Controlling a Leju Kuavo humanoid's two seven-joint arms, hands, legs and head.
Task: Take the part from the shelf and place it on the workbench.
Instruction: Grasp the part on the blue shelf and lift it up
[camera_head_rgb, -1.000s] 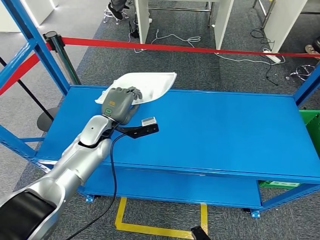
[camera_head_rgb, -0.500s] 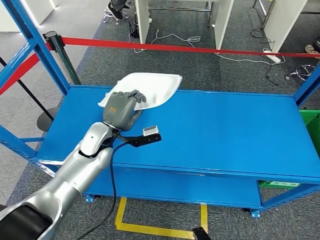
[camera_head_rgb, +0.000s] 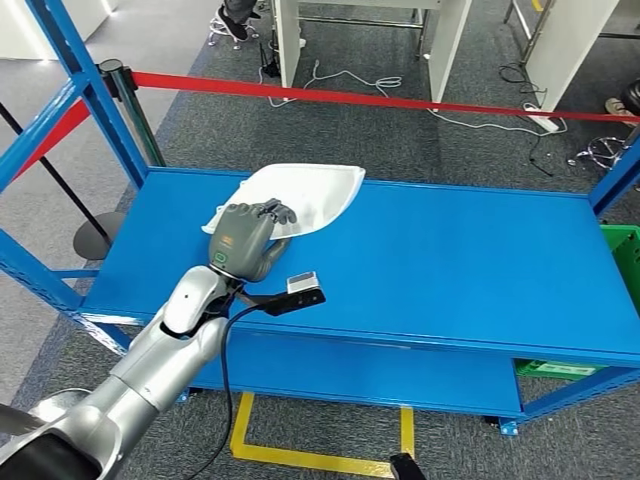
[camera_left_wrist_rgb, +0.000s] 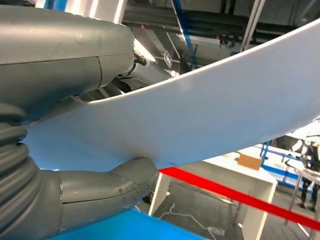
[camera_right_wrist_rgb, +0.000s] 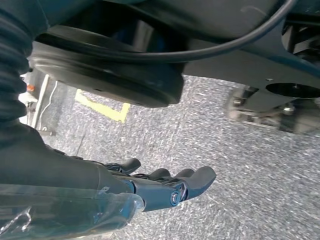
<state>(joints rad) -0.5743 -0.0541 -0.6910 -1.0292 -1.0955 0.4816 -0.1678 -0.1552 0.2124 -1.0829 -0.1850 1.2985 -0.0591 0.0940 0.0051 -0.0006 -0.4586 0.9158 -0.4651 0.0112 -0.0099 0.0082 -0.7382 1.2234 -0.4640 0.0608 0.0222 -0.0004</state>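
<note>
The part (camera_head_rgb: 313, 190) is a thin white curved panel at the back left of the blue shelf (camera_head_rgb: 453, 260). My left hand (camera_head_rgb: 245, 238) grips its near edge, fingers over the top. In the left wrist view the white part (camera_left_wrist_rgb: 211, 115) is clamped between the dark fingers (camera_left_wrist_rgb: 68, 55) on one face and the thick thumb (camera_left_wrist_rgb: 109, 187) on the other. My right hand (camera_right_wrist_rgb: 158, 187) hangs over the grey floor with its fingers stretched out and nothing in them.
Blue shelf uprights (camera_head_rgb: 72, 60) rise at the left and an upright (camera_head_rgb: 615, 170) at the right. A red barrier tape (camera_head_rgb: 377, 98) on a post (camera_head_rgb: 128, 100) runs behind the shelf. A green crate (camera_head_rgb: 626, 250) sits at the right, and yellow floor tape (camera_head_rgb: 317, 455) lies below.
My left hand has drawn back toward me and a little right, bringing the white part with it across the shelf. The view has also shifted slightly.
</note>
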